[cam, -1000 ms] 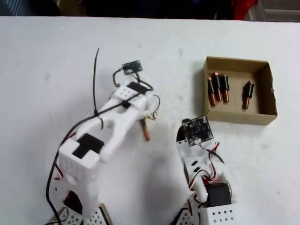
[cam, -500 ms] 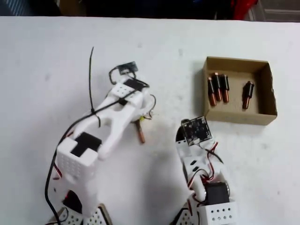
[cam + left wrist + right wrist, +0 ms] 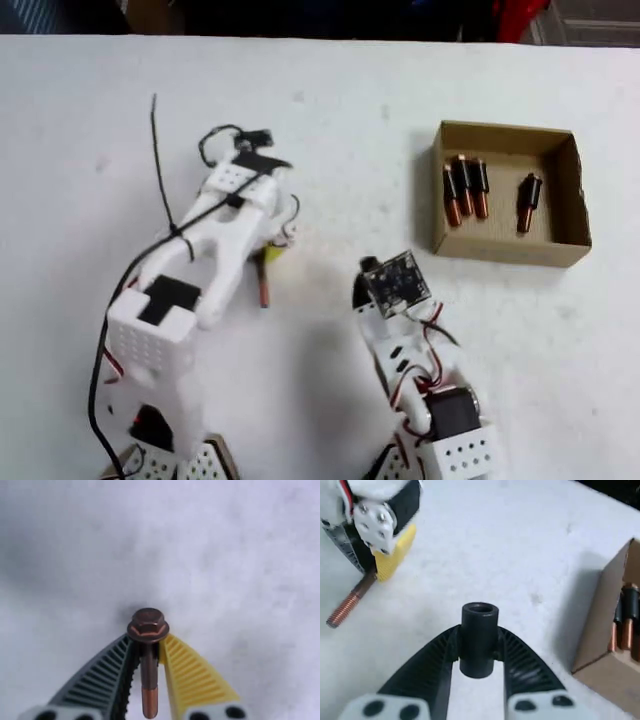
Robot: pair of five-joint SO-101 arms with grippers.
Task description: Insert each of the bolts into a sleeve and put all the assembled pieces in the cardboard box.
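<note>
**A:** What is happening with the left arm? It was nearer the middle a second ago.

**B:** It is swinging out to the left across the desk (image 3: 350, 90), taking the bolt (image 3: 148, 667) with it. The left gripper (image 3: 148, 639) is clamping the bolt just under its hex head, between the grey and the yellow finger, with the threaded end sticking back toward the arm.

**A:** And the right arm?

**B:** It is drifting left after it, only less far, so the gap between the two is widening a little. The right gripper (image 3: 479, 636) is squeezing the black sleeve (image 3: 480, 617) and holding it upright above the desk, open bore facing up.

**A:** So the two parts are not meeting yet.

**B:** No. From the right wrist, the bolt is hanging off to one side, slanted, with its threaded tip pointing away from the sleeve's opening. I am guessing the arms are still lining up, so the bolt needs turning toward that bore before it can go in.

**A:** How is the box looking?

**B:** The cardboard box (image 3: 505, 131) is sitting at the far right, well apart from both arms, with four assembled pieces (image 3: 463, 190) already lying inside. This pair seems to be the last one.
</note>
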